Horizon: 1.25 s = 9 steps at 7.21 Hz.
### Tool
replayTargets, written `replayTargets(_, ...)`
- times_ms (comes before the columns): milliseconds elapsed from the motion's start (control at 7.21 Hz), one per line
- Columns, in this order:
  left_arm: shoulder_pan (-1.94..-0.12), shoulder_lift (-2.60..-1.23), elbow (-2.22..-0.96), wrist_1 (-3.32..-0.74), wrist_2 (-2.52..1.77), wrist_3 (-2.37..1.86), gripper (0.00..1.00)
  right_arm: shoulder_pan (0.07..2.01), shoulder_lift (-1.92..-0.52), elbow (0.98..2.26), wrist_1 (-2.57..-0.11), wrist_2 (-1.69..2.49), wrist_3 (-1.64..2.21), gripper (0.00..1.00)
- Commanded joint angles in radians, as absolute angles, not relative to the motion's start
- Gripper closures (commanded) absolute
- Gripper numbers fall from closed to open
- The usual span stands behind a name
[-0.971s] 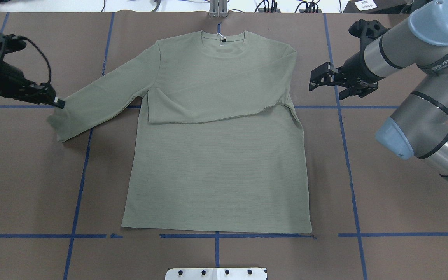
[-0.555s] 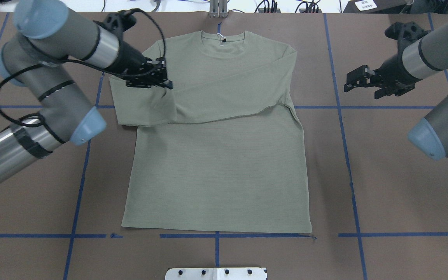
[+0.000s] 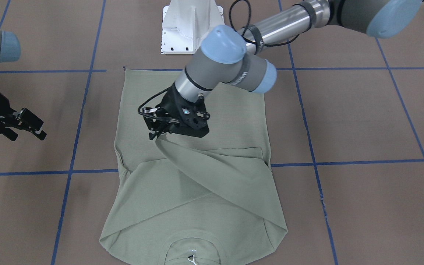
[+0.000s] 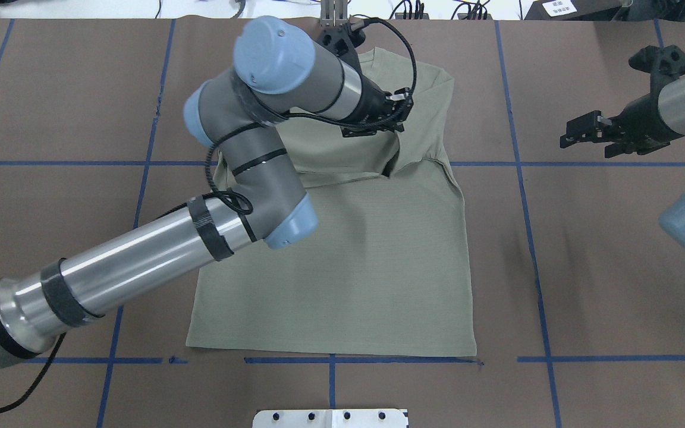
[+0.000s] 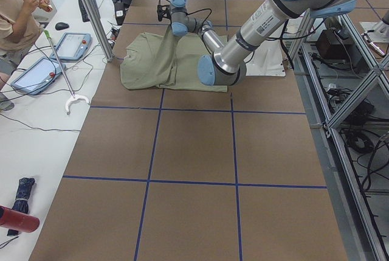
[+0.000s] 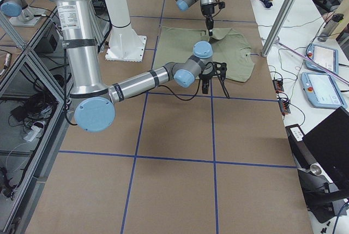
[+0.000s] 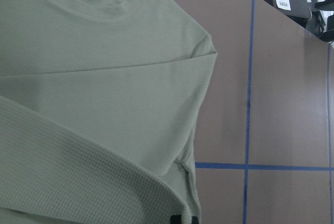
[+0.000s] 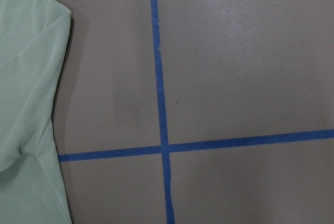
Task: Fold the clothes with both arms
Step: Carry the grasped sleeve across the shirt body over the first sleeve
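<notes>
The pale sage-green shirt [image 4: 342, 267] lies flat, collar [image 3: 191, 247] at the far edge from the robot. Its right sleeve [image 3: 149, 187] is folded across the chest. My left gripper [image 4: 396, 122] reaches over the chest and is shut on the left sleeve's cuff, held well above the shirt [image 3: 234, 117]. In the front view the left gripper [image 3: 155, 132] trails the sleeve [image 3: 215, 165] diagonally back to the shoulder. My right gripper [image 4: 574, 134] is open and empty, off the shirt, well above bare table; it also shows in the front view [image 3: 31, 127]. The wrist views show shirt fabric [image 7: 104, 78] and the shirt's edge [image 8: 26, 78].
Brown table covering with blue tape lines [image 4: 530, 238]. The white base pedestal [image 3: 191, 25] stands at the robot's side. A metal post [image 4: 333, 12] stands at the far edge behind the collar. A person [image 5: 15, 11] and tablets [image 5: 73, 45] are beside the table.
My left arm has carried the left sleeve's cuff from the table's left across the chest to the right. My right gripper has drawn back to the right, away from the shirt.
</notes>
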<state>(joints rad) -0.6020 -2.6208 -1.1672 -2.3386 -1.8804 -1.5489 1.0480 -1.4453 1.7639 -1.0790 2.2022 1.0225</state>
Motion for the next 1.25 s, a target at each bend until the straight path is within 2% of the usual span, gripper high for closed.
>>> replayTargets(0,-0.526,-2.754,-0.948,-2.449,-1.743,-1.571,1.0,1.06,-1.459,1.767,-1.069,2.224,1.023,0.0)
replayTargets(139,-0.508,-2.764,-0.924,-2.456,-1.702,-1.577,0.85,1.061,-1.459,1.767,-1.069,2.227,1.023,0.0)
replayTargets(278,-0.503,-2.764,-0.922,-2.456,-1.701,-1.577,0.42,1.062,-1.457,1.766,-1.069,2.227,1.025,0.0)
replayTargets(416,-0.505,-2.766,-0.928,-2.459,-1.701,-1.578,0.34,1.06,-1.457,1.766,-1.069,2.226,1.023,0.0)
replayTargets(555,-0.505,-2.761,-0.945,-2.456,-1.703,-1.582,0.32,1.06,-1.456,1.766,-1.069,2.226,1.025,0.0)
replayTargets(694,-0.506,-2.728,-1.022,-2.445,-1.712,-1.589,0.27,1.06,-1.453,1.769,-1.068,2.226,1.029,0.0)
replayTargets(971,-0.509,-2.502,-1.322,-2.384,-1.799,-1.586,0.27,1.048,-1.477,1.837,-1.066,2.232,1.113,0.0)
replayTargets(1110,-0.518,-2.391,-1.468,-2.322,-1.808,-1.576,0.28,0.975,-1.492,1.897,-1.069,2.208,1.241,0.0)
